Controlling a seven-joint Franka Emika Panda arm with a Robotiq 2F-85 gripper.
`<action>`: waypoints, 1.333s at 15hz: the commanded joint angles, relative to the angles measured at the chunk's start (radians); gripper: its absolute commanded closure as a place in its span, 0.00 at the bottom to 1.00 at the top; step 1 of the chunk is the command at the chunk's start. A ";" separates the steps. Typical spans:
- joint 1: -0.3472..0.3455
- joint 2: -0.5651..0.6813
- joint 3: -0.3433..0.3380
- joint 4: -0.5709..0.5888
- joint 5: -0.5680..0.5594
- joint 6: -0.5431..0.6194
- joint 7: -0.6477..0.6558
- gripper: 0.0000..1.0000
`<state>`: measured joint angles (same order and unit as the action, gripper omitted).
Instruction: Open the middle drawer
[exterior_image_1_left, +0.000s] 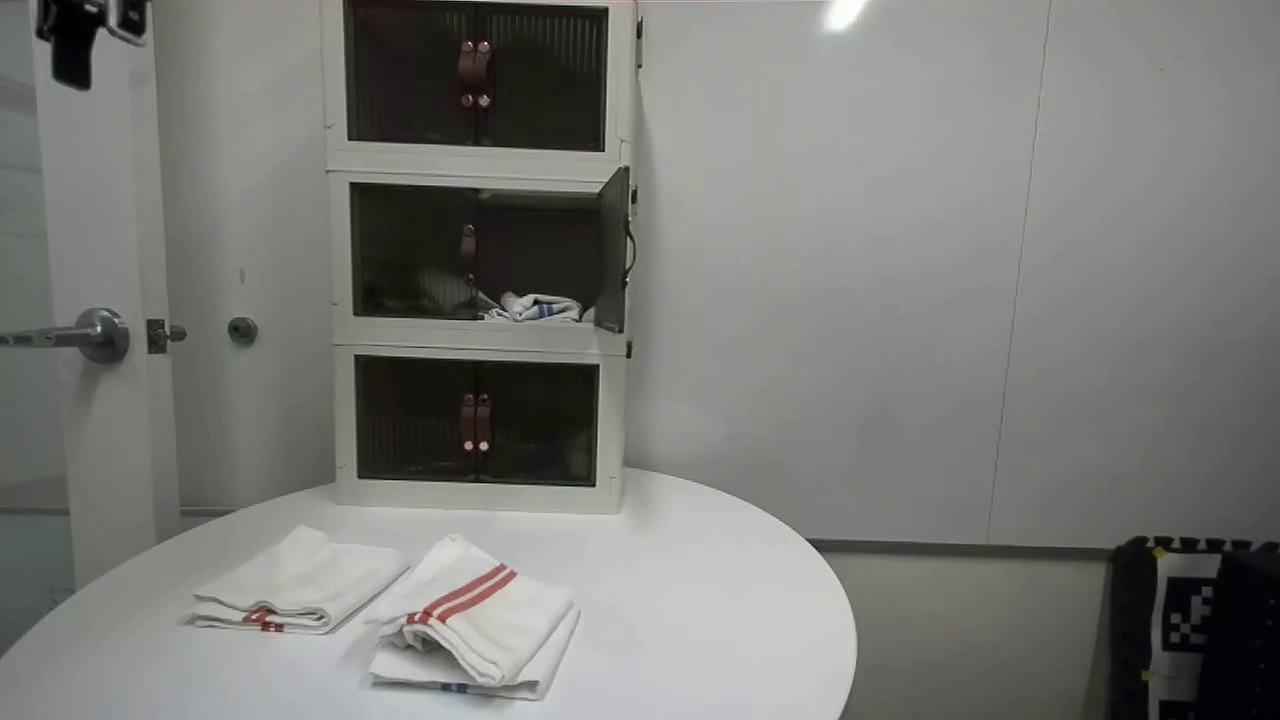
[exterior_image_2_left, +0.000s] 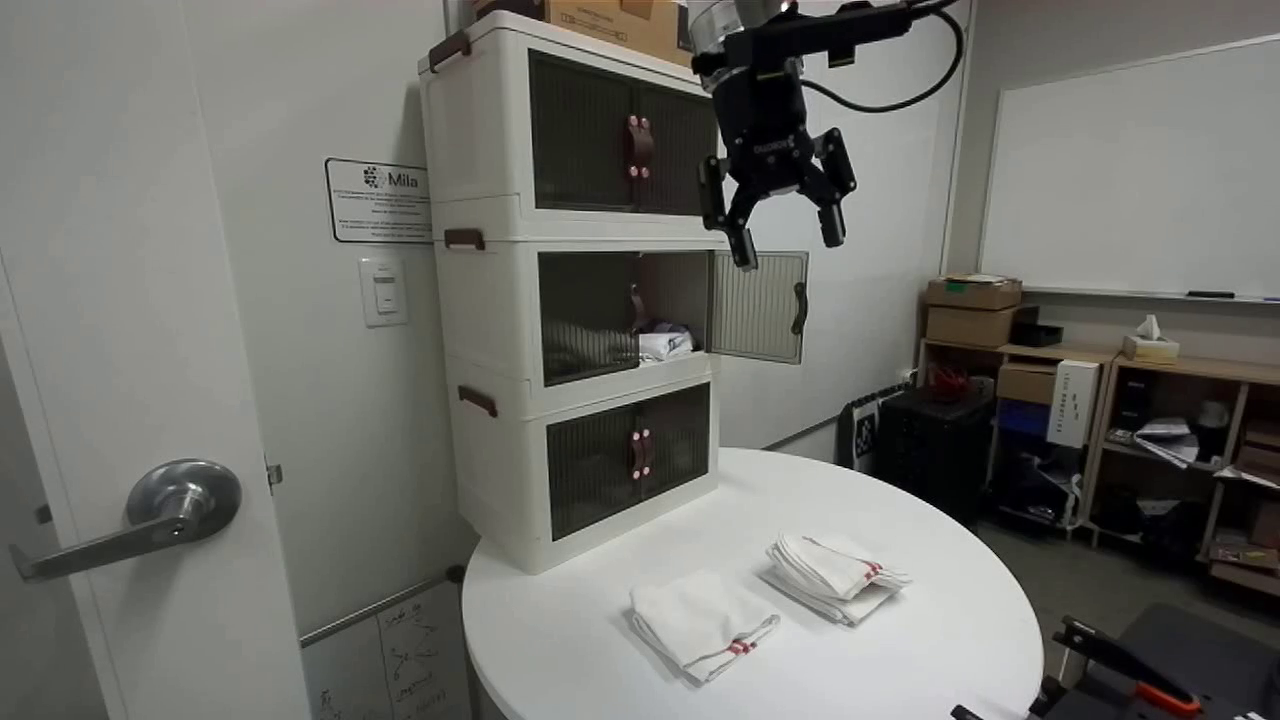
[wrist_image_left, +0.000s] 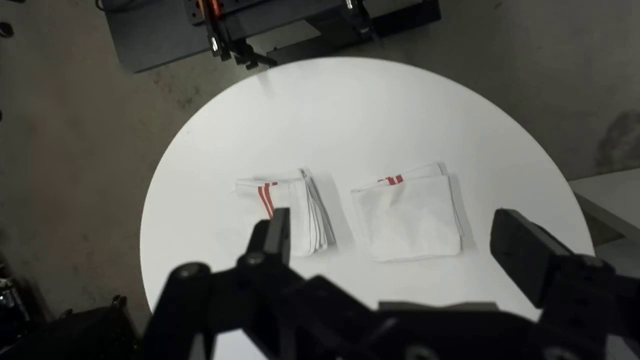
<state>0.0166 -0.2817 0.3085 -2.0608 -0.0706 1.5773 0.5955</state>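
Pale grey wall panels (exterior_image_1_left: 850, 300) stand behind a smooth round white table (exterior_image_1_left: 700, 580) bearing a tall white plastic three-tier cabinet (exterior_image_2_left: 488, 300). Upper tier (exterior_image_1_left: 420, 158) and lower tier (exterior_image_1_left: 450, 496) are closed; the middle tier (exterior_image_1_left: 410, 334), the task's drawer, has its dark, ribbed, see-through right door (exterior_image_2_left: 757, 310) swung wide and its matching left door (exterior_image_1_left: 410, 245) shut, so the job looks half done. High over the table, well apart from the doors, hangs the black two-fingered gripper (exterior_image_2_left: 787, 239), jaws spread and holding nothing. A crumpled white cloth with blue stripes (exterior_image_1_left: 541, 308) lies in the middle tier's right half. To open the left door, narrow the jaws, hook its dark-red strap handle (exterior_image_1_left: 468, 252) from behind and pull outward in an arc to the near left.
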 joint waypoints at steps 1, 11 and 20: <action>0.034 -0.052 -0.007 -0.085 -0.095 0.180 0.084 0.00; -0.052 0.036 0.049 -0.329 -0.755 0.734 0.487 0.00; -0.108 0.202 -0.006 -0.268 -1.517 0.684 1.215 0.00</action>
<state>-0.1842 -0.1574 0.3877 -2.3869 -1.4016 2.3321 1.6148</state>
